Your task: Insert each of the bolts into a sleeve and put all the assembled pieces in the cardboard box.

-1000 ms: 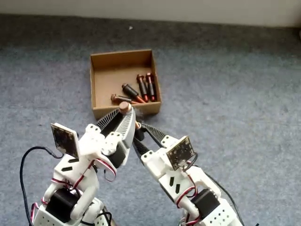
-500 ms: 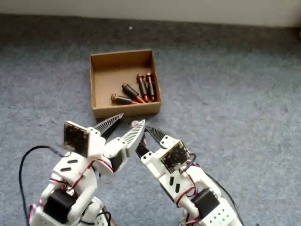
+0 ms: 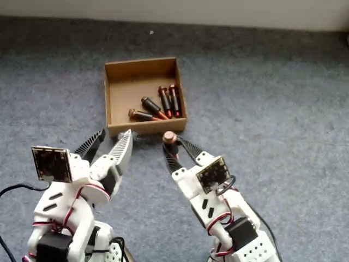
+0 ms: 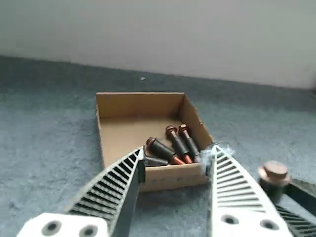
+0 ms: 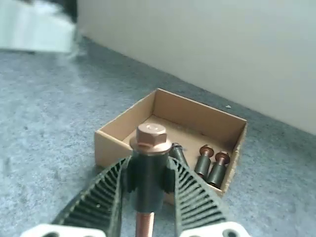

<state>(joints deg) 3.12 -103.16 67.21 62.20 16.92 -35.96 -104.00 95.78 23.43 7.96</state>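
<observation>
On the left of the counter [image 3: 283,109], the left pincer [image 3: 115,132] stands spread wide and holds nothing, its tips just short of the cardboard box [image 3: 107,93]. From this pincer's own camera, the box's near wall [image 4: 168,178] lies straight ahead between the fingers. Four assembled pieces [image 3: 158,106] lie flat inside, gathered toward the right-hand wall.

To the right, the right pincer [image 3: 171,144] is pressed onto the dark sleeve of one more assembled piece [image 3: 169,137]. Its copper head clears the fingertips and its shank shows below the sleeve. We judge the piece's long axis to run across the fingers, close to upright. The box's near right corner sits just beyond the head, so the opening lies ahead and slightly to the left of this pincer [image 5: 149,170]. The right arm is plainly the nearer one for the drop.

A second ago both pincers met at this piece, just in front of the box. Half a second ago the left fingers had parted. Now the left arm has swung clear to the left, and the right carries the piece [image 5: 149,143] alone.
</observation>
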